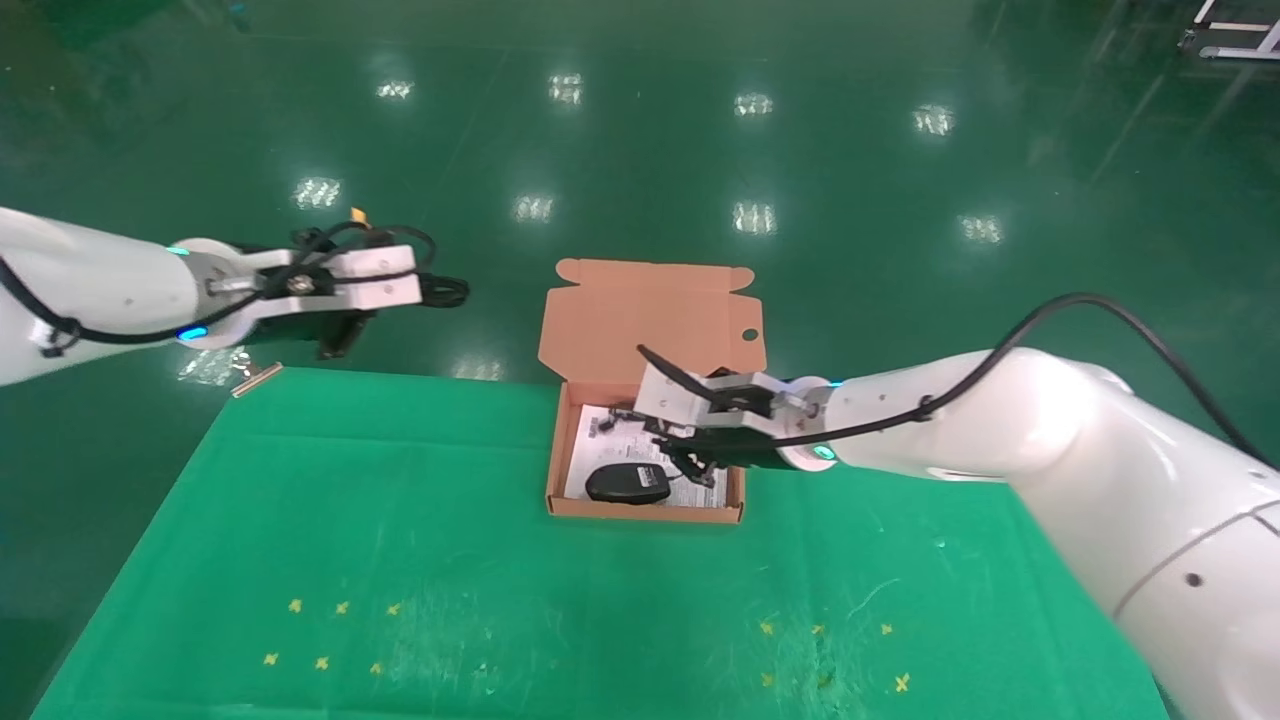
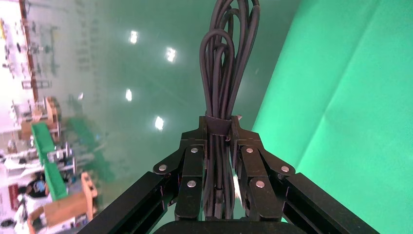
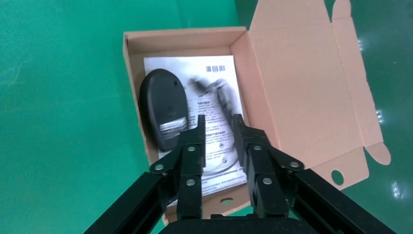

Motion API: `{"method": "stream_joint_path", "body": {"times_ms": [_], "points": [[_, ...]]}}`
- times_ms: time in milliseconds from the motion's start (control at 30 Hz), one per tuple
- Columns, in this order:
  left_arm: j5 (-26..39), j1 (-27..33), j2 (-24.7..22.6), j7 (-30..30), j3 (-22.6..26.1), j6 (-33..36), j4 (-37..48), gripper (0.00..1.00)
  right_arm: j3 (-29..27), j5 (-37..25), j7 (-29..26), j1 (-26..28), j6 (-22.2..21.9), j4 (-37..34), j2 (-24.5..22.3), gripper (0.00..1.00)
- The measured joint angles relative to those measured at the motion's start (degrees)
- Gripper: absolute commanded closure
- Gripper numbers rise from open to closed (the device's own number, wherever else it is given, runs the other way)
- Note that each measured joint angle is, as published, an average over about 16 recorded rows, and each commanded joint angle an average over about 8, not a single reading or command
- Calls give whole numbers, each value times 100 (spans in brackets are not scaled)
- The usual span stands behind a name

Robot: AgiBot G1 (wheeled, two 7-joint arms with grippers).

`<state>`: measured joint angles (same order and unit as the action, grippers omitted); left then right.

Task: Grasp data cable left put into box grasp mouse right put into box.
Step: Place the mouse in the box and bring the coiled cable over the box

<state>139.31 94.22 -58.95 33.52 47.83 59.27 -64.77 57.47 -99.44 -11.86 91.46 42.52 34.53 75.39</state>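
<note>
The left claw point(image 2: 217, 127) hangs off the worktop's point(image 1: 400, 520) far left edge, over the floor, pinching the data cable point(image 2: 221, 73) (its loops stick out past the fingertips). The right claw point(image 3: 217, 124) hovers over the box point(image 1: 650, 325), fingers spread with nothing between them. The mouse point(image 3: 164, 106) lies inside the box on the white leaflet point(image 3: 219, 92), its cord beside it.

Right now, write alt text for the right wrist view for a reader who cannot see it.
The right gripper hangs with its jaws open over the open box, empty. The black mouse lies inside on the white leaflet, its cord beside it. The box sits on the green table cover with its lid flap folded back.
</note>
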Motion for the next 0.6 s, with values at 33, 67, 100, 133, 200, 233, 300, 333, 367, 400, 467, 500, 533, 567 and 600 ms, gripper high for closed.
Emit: {"method": "stream_joint_path", "body": {"times_ms": [33,67,100,133,200,233,300,333,367,400,467,500,533,567,600], "points": [[-28,-15,-22,-26,1,-37,24,100,-1,4,-3,-3,0,41,-40,0],[-61,-33,-46,-56,2,-81,51,100,-4,9,-7,-5,1,82,-84,0],[-100,-53,-74,-92,3,-131,83,100,-10,15,-13,-6,3,122,-132,0],[-143,-74,-104,-133,4,-186,120,100,-18,22,-20,-5,5,164,-185,0],[-242,-121,-180,-236,7,-319,218,100,-41,39,-35,-1,7,255,-311,0],[-298,-147,-227,-299,10,-397,280,100,-57,48,-44,4,8,305,-386,0],[-427,-202,-340,-457,19,-571,434,100,-96,70,-64,17,9,417,-558,0],[-499,-230,-406,-551,26,-668,528,100,-118,82,-76,24,10,480,-654,0],[-579,-260,-479,-655,32,-769,634,100,-141,93,-89,32,12,546,-756,0],[-665,-290,-559,-769,38,-875,753,100,-165,104,-104,41,14,617,-863,0],[-853,-347,-739,-1028,50,-1101,1026,100,-211,122,-137,59,23,769,-1087,0],[-953,-375,-838,-1176,57,-1221,1178,100,-235,130,-157,68,29,851,-1204,0],[-1055,-403,-940,-1336,65,-1343,1335,100,-257,137,-178,76,38,937,-1322,0],[-1165,-430,-1042,-1503,74,-1465,1496,100,-279,144,-201,83,50,1027,-1440,0],[-1282,-457,-1142,-1679,85,-1586,1655,100,-298,148,-226,89,63,1120,-1558,0]]}}
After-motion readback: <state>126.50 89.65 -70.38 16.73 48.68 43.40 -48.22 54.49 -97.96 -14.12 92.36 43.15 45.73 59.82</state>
